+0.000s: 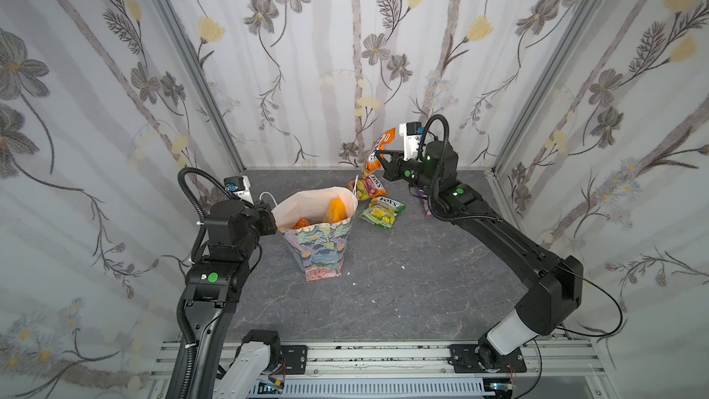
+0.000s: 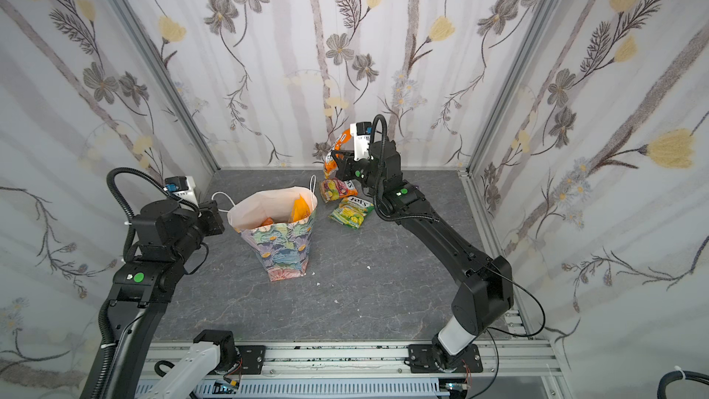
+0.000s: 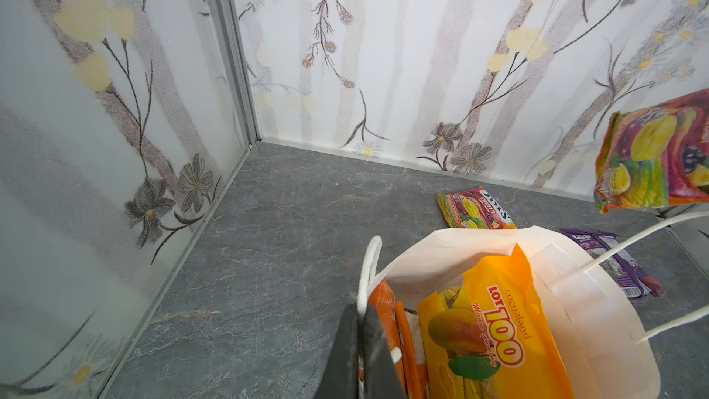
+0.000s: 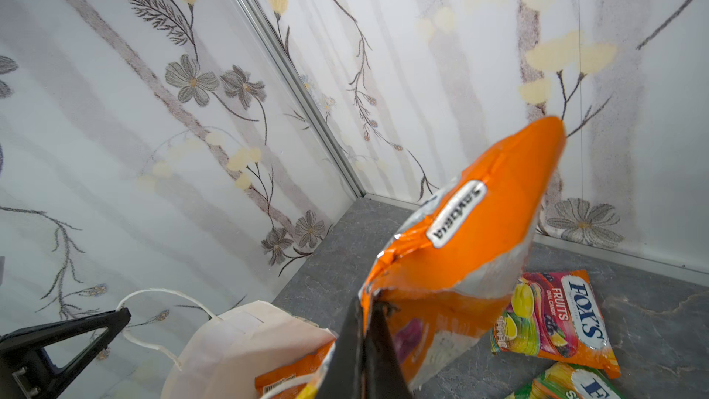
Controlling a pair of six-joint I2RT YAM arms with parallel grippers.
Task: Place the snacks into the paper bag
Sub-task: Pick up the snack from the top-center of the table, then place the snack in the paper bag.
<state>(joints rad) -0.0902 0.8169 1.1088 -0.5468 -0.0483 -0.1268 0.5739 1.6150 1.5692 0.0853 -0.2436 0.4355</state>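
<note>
**Paper bag (image 1: 320, 251) pinched at its rim, one packet gripped in the air beside it**

The left gripper (image 3: 360, 314) has its jaws pressed together on the white rim of the paper bag, right where a cord handle (image 3: 370, 262) comes down. In both top views the bag (image 2: 284, 251) stands upright, left of the middle of the grey tabletop (image 1: 383, 301). Its mouth is wide and its floral side faces the near edge.

Inside, the left wrist view shows a yellow mango packet (image 3: 495, 324) standing on end against the white lining. Several orange packs (image 3: 385, 301) stand upright between it and the pinched wall.

Right of the bag, toward the far edge, a FOX'S fruits packet (image 1: 368, 188) lies flat. The bag's rim partly hides it in a top view. A green FOX'S packet (image 1: 381, 211) lies flat just beside it, on the side nearer the near edge.

Above these two, the right gripper (image 1: 378, 155) is clamped on the edge of an orange fruit-print packet (image 4: 479, 224). The packet is clear of the tabletop, tilted, its sealed orange end uppermost. It is higher than the bag's mouth, off to the bag's right and toward the far edge.

Farther right, a purple packet (image 3: 614, 262) lies flat on the tabletop. It sits beneath the right arm, which hides most of it in the top views.
</note>
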